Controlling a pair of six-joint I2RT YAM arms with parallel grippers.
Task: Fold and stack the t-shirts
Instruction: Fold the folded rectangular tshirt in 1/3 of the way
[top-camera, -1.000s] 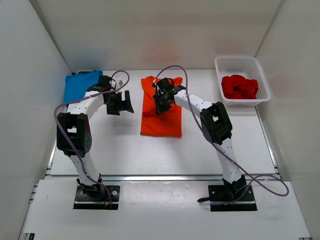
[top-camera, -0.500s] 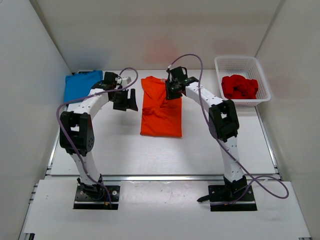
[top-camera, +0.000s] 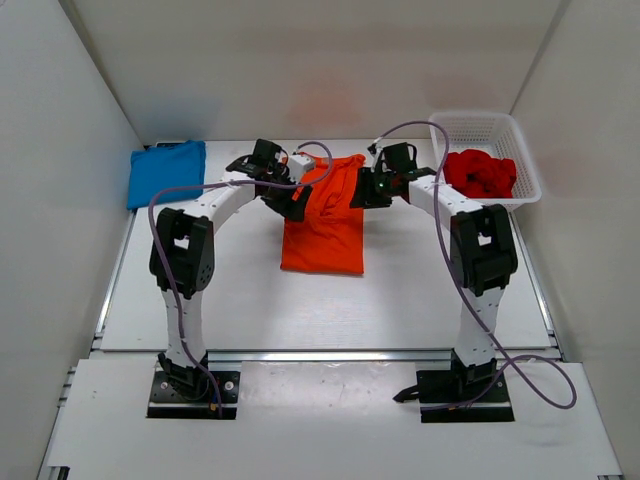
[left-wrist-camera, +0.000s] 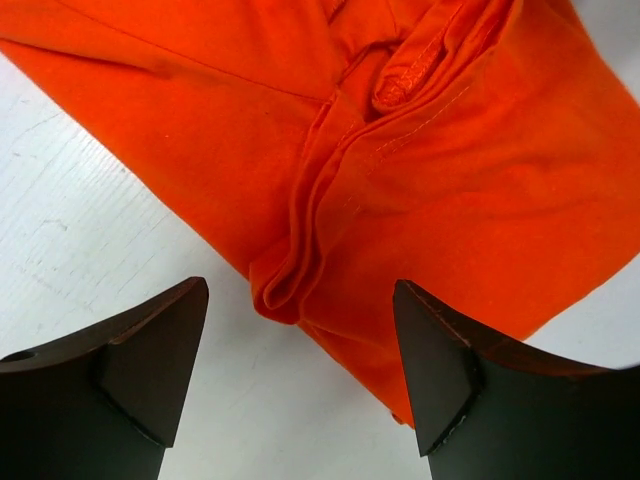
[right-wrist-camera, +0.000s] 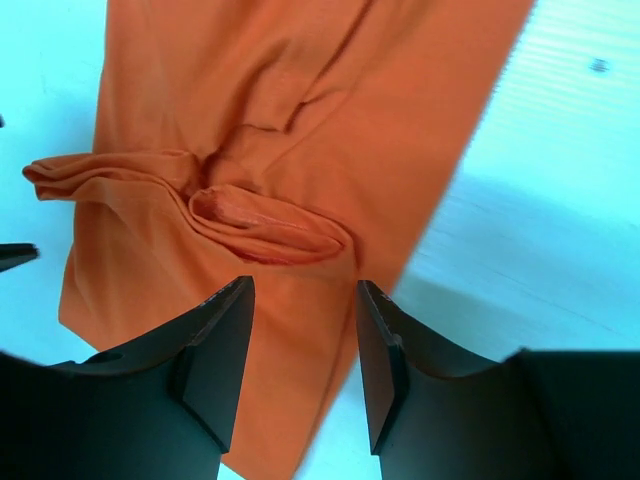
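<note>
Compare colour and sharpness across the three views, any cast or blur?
Top external: even light, soft shadows, orange t-shirt vivid. Left wrist: stitching crisp, table white, left fingers dark with little detail. Right wrist: cyan cast on the table, shirt duller, right fingers nearly black.

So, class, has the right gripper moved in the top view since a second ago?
Yes. The right gripper has moved rightwards, nearer the white basket, from above the middle of the orange t-shirt to its right edge.
</note>
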